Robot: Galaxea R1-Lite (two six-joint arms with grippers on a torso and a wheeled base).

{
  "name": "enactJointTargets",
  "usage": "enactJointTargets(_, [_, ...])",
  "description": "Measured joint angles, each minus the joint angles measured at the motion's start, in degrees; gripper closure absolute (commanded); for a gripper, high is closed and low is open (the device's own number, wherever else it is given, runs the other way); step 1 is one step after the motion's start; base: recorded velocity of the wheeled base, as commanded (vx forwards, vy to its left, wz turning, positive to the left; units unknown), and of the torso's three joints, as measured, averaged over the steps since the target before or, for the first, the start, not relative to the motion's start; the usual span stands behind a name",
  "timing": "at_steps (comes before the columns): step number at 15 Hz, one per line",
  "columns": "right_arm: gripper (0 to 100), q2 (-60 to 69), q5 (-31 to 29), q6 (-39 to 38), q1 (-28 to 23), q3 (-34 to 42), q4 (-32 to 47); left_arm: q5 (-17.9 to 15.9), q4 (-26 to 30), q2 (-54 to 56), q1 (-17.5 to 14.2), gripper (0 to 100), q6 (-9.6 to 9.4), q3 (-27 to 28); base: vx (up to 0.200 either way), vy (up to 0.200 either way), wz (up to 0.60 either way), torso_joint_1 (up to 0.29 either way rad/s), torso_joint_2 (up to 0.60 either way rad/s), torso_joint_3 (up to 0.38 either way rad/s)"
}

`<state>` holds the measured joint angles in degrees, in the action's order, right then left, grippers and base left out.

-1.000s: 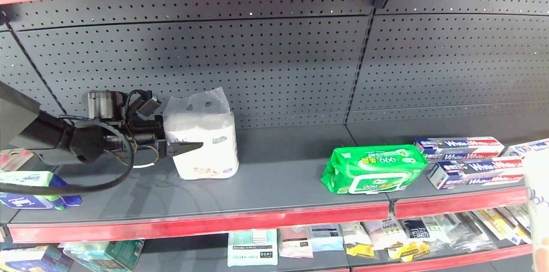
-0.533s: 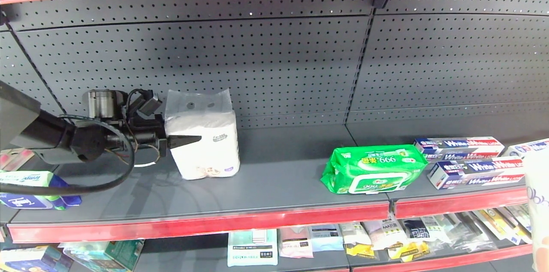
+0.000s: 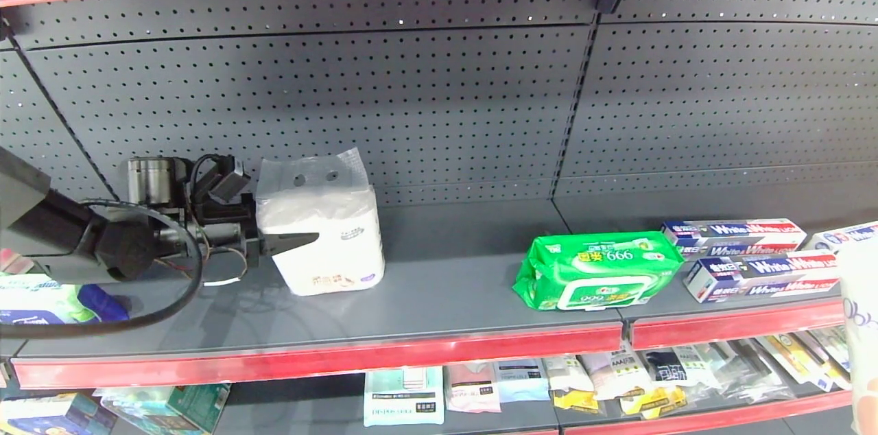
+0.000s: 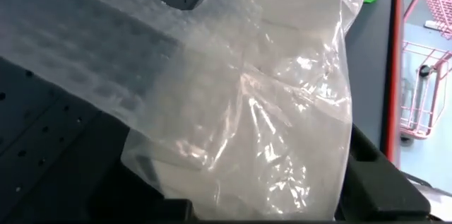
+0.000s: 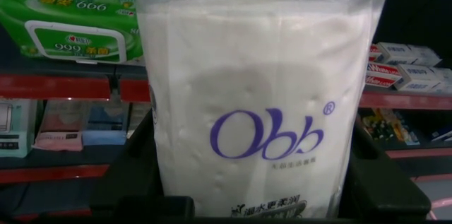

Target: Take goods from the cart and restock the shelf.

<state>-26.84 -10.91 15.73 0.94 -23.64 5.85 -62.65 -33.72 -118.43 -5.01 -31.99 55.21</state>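
Jaws of the left gripper (image 3: 298,240) are clamped on a tissue pack (image 3: 326,229) standing upright on the shelf (image 3: 446,287), toward its left, well apart from the green wipes (image 3: 590,270). The right gripper (image 5: 258,185) has its jaws tight on a second pack (image 5: 254,104), held before the shelf's right end.

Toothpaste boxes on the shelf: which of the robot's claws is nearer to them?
Right. The right claw, holding a white roll pack, sits in front of the toothpaste boxes; the left claw grips the shelf roll pack far off, beyond the green wipes.
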Motion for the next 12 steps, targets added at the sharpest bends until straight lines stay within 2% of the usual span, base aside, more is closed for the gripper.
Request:
enactJointTargets(3, [100,0.02,0.00,0.01,0.00,0.02,0.02,-0.39,-2.65,2.11,-0.61,100,0.11,-4.58,0.000,0.000,0.00,0.000,0.00,0.000])
enactJointTargets(6, [100,0.00,0.00,0.04,0.00,0.05,0.05,-1.45,-11.36,3.41,-1.38,100,0.87,-10.51,0.000,0.000,0.00,0.000,0.00,0.000])
enactJointTargets(10, [100,-0.02,0.00,0.06,0.02,0.05,0.20,-3.15,-18.14,5.06,-2.84,100,5.28,-16.58,0.000,0.000,0.00,0.000,0.00,0.000])
enactJointTargets(12, [100,0.00,0.00,0.12,0.02,0.05,0.24,-4.24,-19.08,6.17,-3.43,100,7.63,-17.64,0.000,0.000,0.00,0.000,0.00,0.000])
